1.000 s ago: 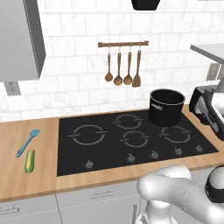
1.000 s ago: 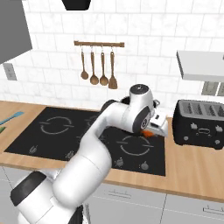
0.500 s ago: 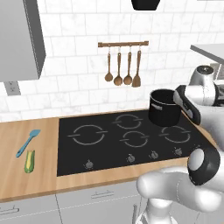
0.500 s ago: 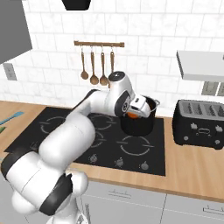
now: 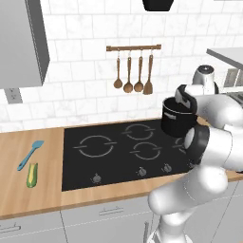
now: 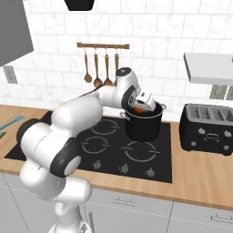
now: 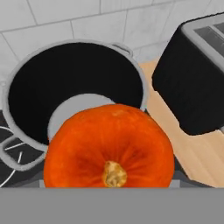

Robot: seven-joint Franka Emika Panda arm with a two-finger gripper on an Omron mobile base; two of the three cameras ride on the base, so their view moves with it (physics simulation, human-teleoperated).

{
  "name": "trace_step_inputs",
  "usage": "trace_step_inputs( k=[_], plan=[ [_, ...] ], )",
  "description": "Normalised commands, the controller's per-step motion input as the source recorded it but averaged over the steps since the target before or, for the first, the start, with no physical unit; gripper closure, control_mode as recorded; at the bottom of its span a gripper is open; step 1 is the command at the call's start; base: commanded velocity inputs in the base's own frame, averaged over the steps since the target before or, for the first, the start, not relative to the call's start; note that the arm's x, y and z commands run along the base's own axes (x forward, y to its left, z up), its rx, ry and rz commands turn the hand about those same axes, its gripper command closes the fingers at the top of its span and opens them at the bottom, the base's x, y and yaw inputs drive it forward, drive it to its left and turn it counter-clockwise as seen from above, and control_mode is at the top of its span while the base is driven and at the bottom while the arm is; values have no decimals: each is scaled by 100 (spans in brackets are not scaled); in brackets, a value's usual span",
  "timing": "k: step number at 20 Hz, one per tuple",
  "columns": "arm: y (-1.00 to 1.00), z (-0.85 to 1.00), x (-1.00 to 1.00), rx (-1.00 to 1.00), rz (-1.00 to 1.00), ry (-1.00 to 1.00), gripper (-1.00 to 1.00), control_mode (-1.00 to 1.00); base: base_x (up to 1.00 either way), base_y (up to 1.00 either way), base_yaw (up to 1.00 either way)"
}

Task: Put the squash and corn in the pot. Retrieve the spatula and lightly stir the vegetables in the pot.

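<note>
1 claw (image 6: 142, 108) carrying squash (image 7: 108, 146), now moved above pot (image 6: 144, 123) rim

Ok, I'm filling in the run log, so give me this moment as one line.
phase: squash to pot | gripper: holds orange squash above pot mouth | corn, spatula: on counter, untouched

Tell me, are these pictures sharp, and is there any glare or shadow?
Hand view: the squash looms large and soft-edged, the pot behind it evenly lit, no glare. Base views: flat light, slightly blurry, only a faint shadow under the pot and the toaster.
</note>
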Motion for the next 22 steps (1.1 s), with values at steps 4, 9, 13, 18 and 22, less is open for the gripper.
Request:
trace_step_inputs(
  k=[4, 9, 13, 18, 22],
  plan=[
    [0, -26, 61, 0, 0, 0, 100, -100, 0, 0, 0],
    [0, -42, 52, 0, 0, 0, 100, -100, 0, 0, 0],
    [0, -47, 44, 0, 0, 0, 100, -100, 0, 0, 0],
    [0, -41, 23, 0, 0, 0, 100, -100, 0, 0, 0],
    [0, -32, 19, 0, 0, 0, 100, -100, 0, 0, 0]
  ],
)
